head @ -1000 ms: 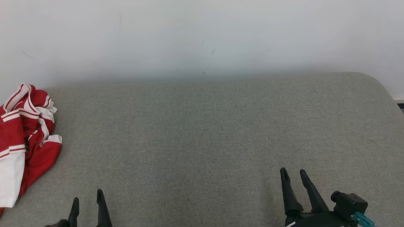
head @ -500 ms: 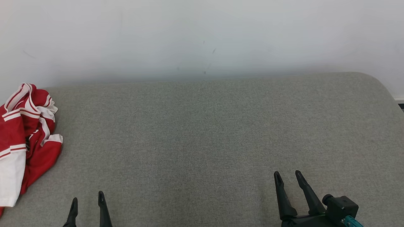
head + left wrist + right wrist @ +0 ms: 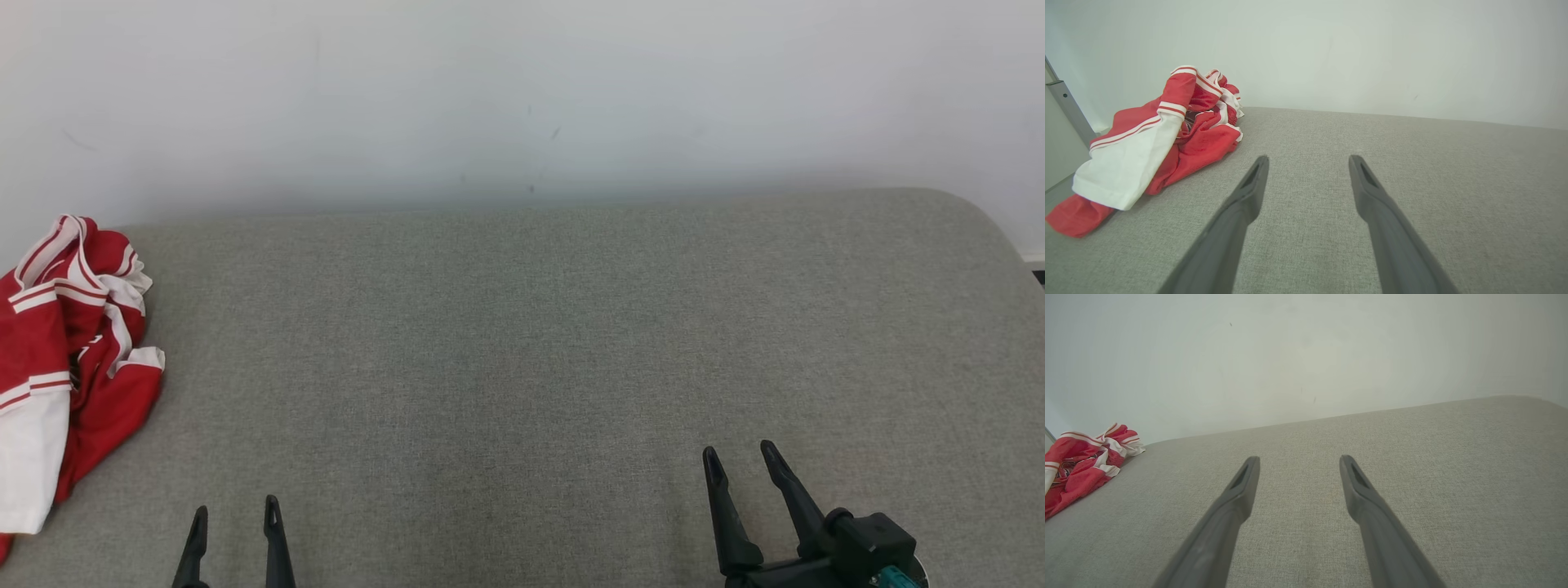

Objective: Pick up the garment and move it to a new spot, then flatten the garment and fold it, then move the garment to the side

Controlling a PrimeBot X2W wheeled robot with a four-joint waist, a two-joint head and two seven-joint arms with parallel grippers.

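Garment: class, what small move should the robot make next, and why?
Probably swing the left gripper leftward toward the garment. It lies crumpled and untouched at the left edge of the grey surface, and that gripper is open, empty and nearer than the right gripper.

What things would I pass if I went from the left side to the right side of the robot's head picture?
red and white garment → left gripper → right gripper
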